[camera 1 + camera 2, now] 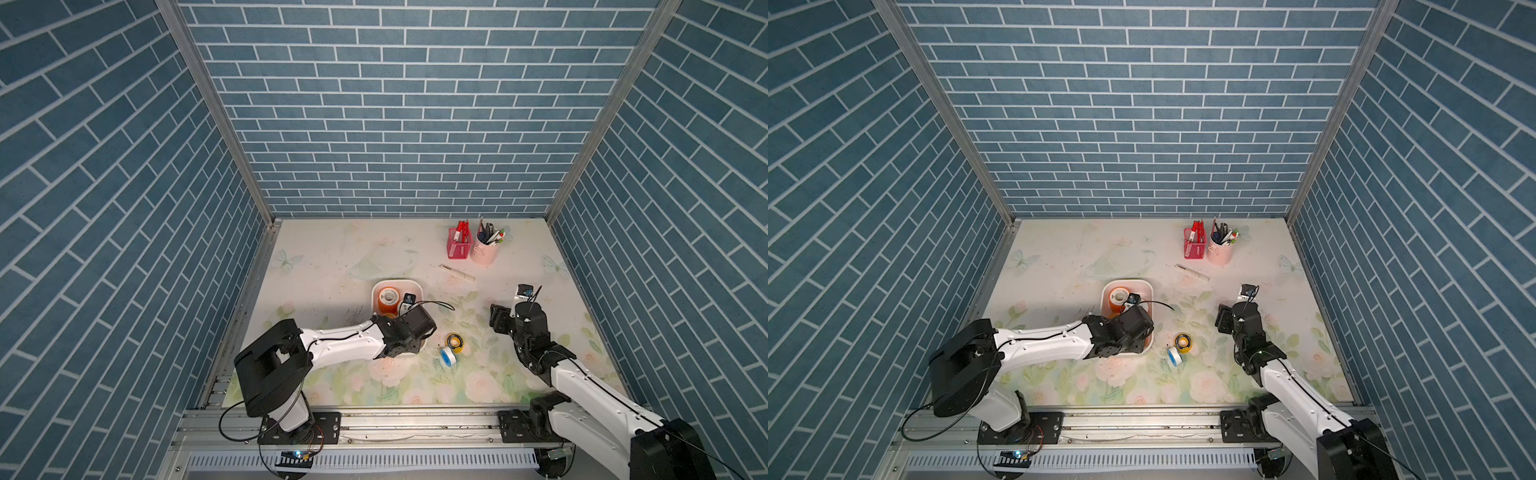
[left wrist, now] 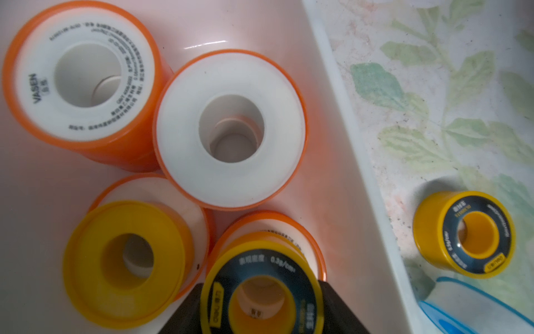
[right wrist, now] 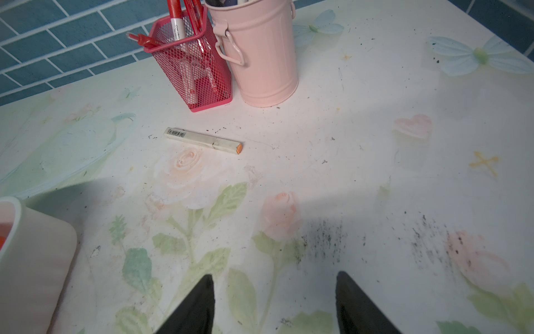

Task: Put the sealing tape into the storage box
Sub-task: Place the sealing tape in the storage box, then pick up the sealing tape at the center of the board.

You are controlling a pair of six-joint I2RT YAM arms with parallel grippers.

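**Fig.** Left gripper [image 2: 260, 284] clamps a yellow-flanged, dark-labelled sealing tape spool [image 2: 261, 261] above orange spools [image 2: 231, 130] crowding the shallow white plastic storage box [image 2: 346, 144]. Released there, it may tip and roll over the rim. Right gripper [image 3: 274, 274] stands wide, empty. A yellow spool [image 1: 454, 341] and a blue spool [image 1: 448, 355] lie outside on the table.

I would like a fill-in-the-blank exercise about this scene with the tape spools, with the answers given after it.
Outside the storage box, ___ spools lie on the table: a yellow one and a blue one.
The left gripper holds a spool with a ___ flange.
The right gripper is ___ and holds nothing.
Beside the red mesh basket stands a ___ cup of pens.
Missing words: two; yellow; open; pink.
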